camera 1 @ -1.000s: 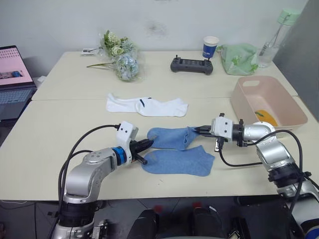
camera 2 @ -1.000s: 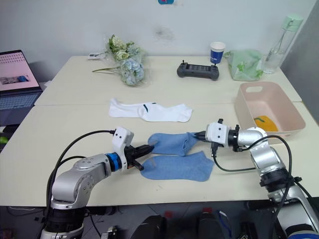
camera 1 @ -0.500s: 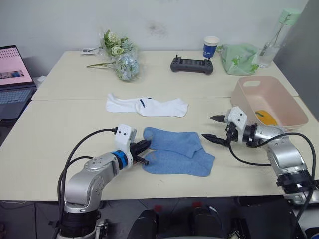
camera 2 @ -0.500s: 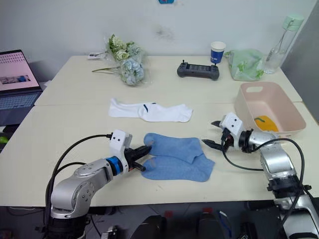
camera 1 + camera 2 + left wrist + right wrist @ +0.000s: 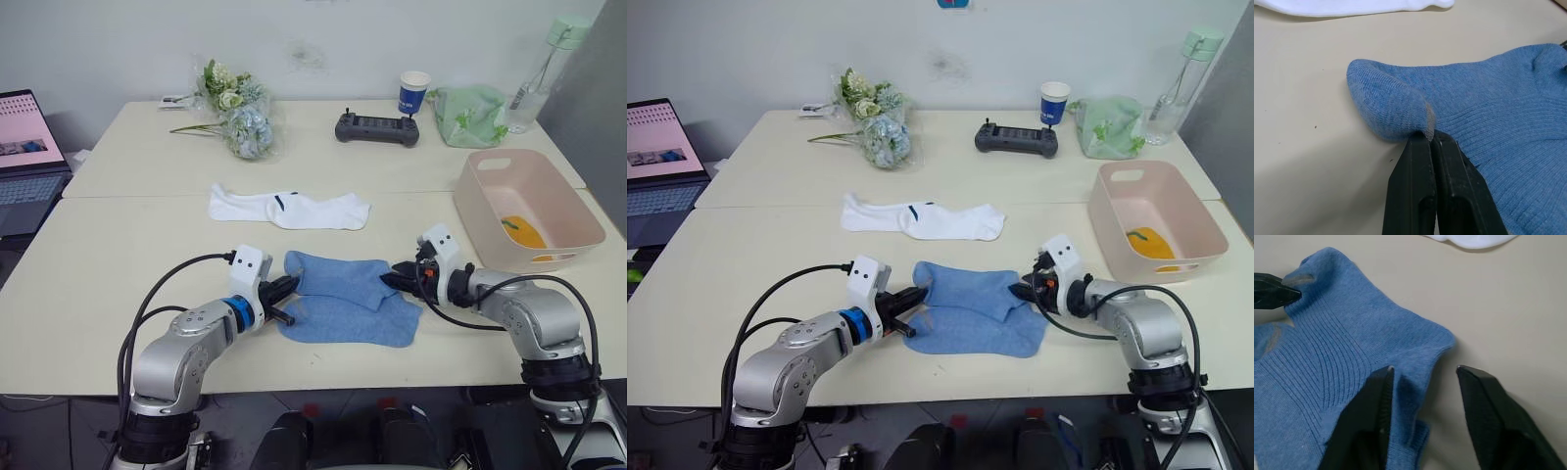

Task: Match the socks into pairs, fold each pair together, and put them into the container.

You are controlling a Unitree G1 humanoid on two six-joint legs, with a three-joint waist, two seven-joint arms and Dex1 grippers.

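White socks (image 5: pixel 287 208) lie beyond blue socks (image 5: pixel 345 299); left hand (image 5: pixel 285 299) pinches their toe, right hand (image 5: pixel 396 280) half open at cuff.

The top blue sock (image 5: pixel 338 275) covers only the far edge of the blue sock under it (image 5: pixel 345 323), so most of the lower one shows. In the left wrist view, the left gripper (image 5: pixel 1429 138) hides the bit of cloth it pinches. The yellow thing (image 5: pixel 520 231) in the pink tub (image 5: pixel 480 215), beyond the right gripper (image 5: pixel 394 278), is partly hidden by the tub's wall.
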